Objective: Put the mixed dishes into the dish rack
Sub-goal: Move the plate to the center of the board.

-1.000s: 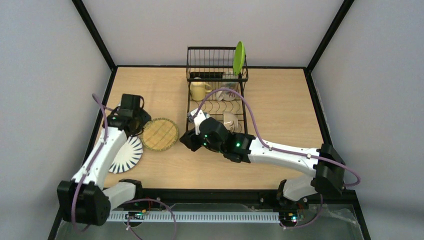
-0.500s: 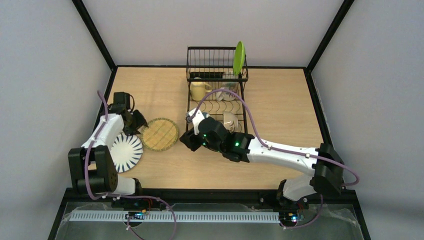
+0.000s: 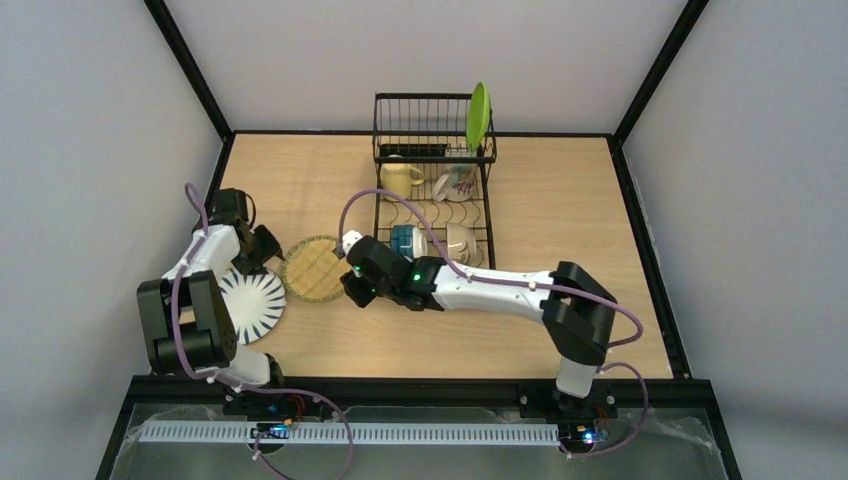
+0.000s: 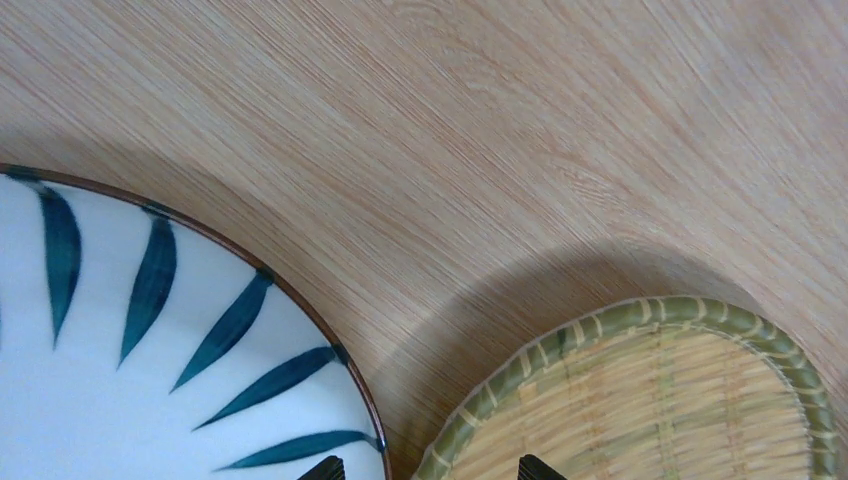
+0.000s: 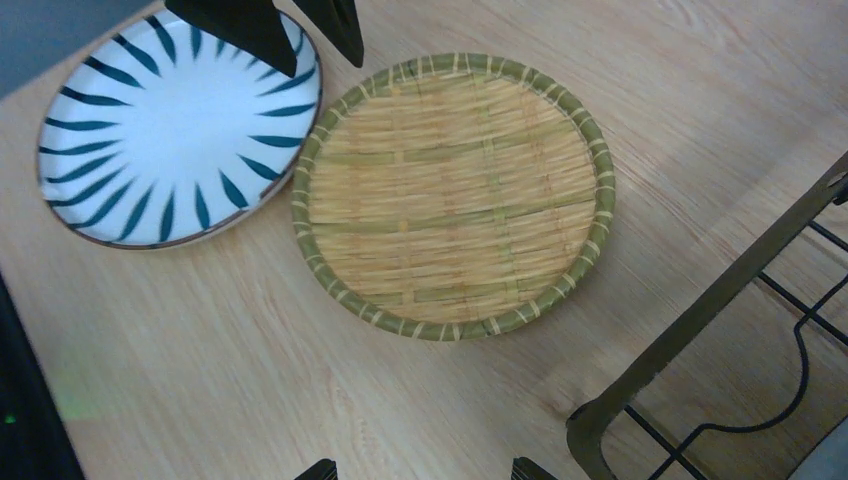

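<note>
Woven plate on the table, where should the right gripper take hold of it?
The woven plate lies flat, one edge crowding the striped plate. Pinch the raised green rim on the free side facing the dish rack, coming down from above.

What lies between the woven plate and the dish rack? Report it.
Only bare table lies between the tan woven-look plate and the dish rack, as the right wrist view shows.

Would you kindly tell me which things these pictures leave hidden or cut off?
Top view: the right gripper covers part of the tan woven-look plate.
Left wrist view: the frame cuts off most of the teal-striped white plate.
Right wrist view: only a corner of the dish rack shows.
</note>
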### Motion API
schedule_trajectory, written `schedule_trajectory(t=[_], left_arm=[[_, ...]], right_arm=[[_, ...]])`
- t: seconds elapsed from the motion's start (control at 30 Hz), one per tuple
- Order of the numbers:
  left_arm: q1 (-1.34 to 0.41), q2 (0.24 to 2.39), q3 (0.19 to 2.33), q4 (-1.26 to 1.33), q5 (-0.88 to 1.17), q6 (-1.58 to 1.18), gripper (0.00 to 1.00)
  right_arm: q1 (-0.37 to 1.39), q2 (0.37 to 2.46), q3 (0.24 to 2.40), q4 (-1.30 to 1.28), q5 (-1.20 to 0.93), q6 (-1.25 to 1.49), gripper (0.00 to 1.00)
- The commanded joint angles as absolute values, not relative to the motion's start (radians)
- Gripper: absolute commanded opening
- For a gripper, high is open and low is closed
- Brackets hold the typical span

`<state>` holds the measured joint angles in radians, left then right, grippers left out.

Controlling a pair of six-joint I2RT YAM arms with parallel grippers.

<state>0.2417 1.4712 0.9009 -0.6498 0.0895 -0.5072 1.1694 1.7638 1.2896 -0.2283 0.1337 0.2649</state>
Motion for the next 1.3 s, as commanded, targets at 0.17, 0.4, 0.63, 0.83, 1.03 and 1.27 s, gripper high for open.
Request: schedule_trajectory(t=[0.17, 0.4, 0.63, 0.83, 1.03, 1.27], left_arm=[[0.251, 1.595, 0.963, -0.583, 0.107, -0.518, 0.99], [0.25, 1.664, 1.027, -0.567, 0.138, -0.521, 0.99], [0.251, 1.685, 1.061, -0.564, 0.163, -0.524, 0.99], [0.252, 1.703, 1.086, -0.582, 0.156, -0.512, 0.99], [0.253, 1.708, 1.099, -0.577, 0.18, -0.516, 0.99], [0.253, 1.705, 1.1, -0.569, 0.2, -0.526, 0.99]], right_arm=[[1.173, 1.886, 1.393, -0.326, 0.167, 0.199, 0.98], [1.173, 1.957, 1.436, -0.358, 0.166, 0.167, 0.98], [1.172, 2.037, 1.506, -0.406, 0.16, 0.151, 0.98], [1.173, 2.094, 1.557, -0.44, 0.143, 0.153, 0.98], [1.173, 2.132, 1.591, -0.464, 0.142, 0.161, 0.98], [1.173, 2.184, 1.626, -0.459, 0.144, 0.157, 0.98]])
